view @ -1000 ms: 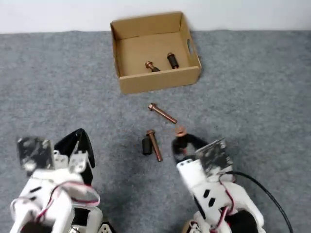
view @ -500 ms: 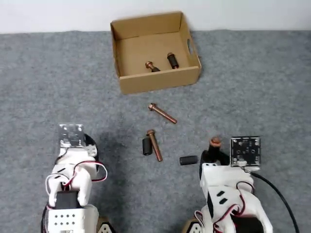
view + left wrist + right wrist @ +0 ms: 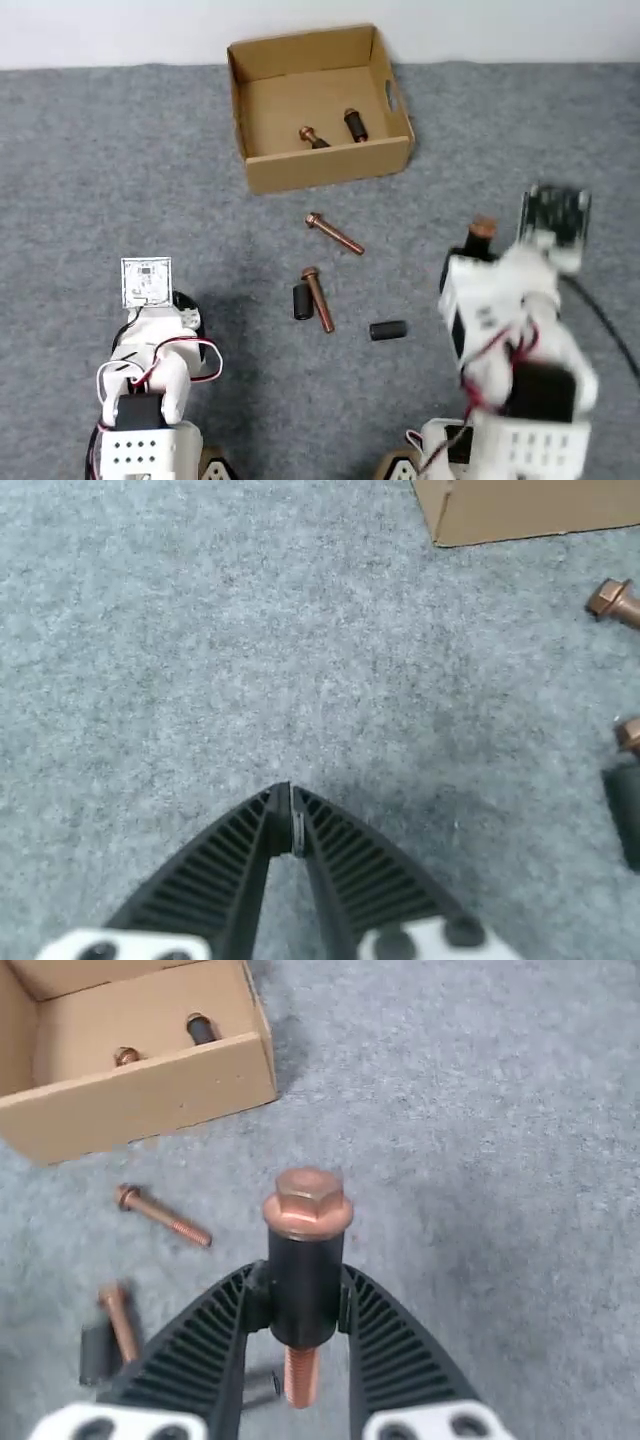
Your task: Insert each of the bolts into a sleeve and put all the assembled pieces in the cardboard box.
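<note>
Right claw (image 3: 300,1295) is clamped on a black sleeve (image 3: 303,1265) with a copper bolt (image 3: 307,1203) through it; the piece stands upright, head up and threaded end showing below the sleeve, held off the grey counter (image 3: 100,150) toward its right edge. Left claw (image 3: 291,810) is closed with its tips meeting and nothing between them, over bare surface toward the near left corner. Cardboard box (image 3: 330,165) sits at the middle of the far edge, open side up, with two assembled pieces (image 3: 312,137) lying inside near its front wall. Between the box and the arms, one loose bolt (image 3: 334,235) lies alone; a second loose bolt (image 3: 318,300) lies just beside a bare sleeve (image 3: 303,301); another bare sleeve (image 3: 387,330) lies apart, nearer the right arm.
</note>
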{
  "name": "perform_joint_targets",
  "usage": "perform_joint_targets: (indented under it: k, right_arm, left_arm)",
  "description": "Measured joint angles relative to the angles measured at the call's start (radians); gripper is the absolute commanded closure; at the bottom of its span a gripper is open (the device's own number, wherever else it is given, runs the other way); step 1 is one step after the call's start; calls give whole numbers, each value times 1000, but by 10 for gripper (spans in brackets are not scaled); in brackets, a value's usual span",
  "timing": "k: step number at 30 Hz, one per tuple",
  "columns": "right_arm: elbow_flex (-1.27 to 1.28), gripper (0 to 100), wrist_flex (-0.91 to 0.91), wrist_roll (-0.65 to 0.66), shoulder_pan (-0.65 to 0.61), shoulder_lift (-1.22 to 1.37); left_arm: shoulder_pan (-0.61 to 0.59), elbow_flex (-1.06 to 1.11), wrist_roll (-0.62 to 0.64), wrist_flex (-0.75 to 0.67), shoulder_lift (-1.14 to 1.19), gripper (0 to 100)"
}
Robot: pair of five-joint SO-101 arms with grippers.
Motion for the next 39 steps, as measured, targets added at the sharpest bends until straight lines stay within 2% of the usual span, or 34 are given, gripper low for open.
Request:
perform_joint_targets:
  k: [9,17,20,28,39]
  right_arm:
    - [-457,991,-138,-14,-15,554]
    - [-755,991,-216,-14,-210,904]
    - [-836,991,-273,23,-258,1028]
    - [-991,991,-508,178,-318,1358]
    - [-1016,990,-736,250,-316,1694]
  left_arm:
    - [0,0,0,11,0,995]
    - [0,0,3,20,0,995]
    - [0,0,3,20,0,995]
    - [0,0,3,26,0,995]
    - [0,0,3,49,0,995]
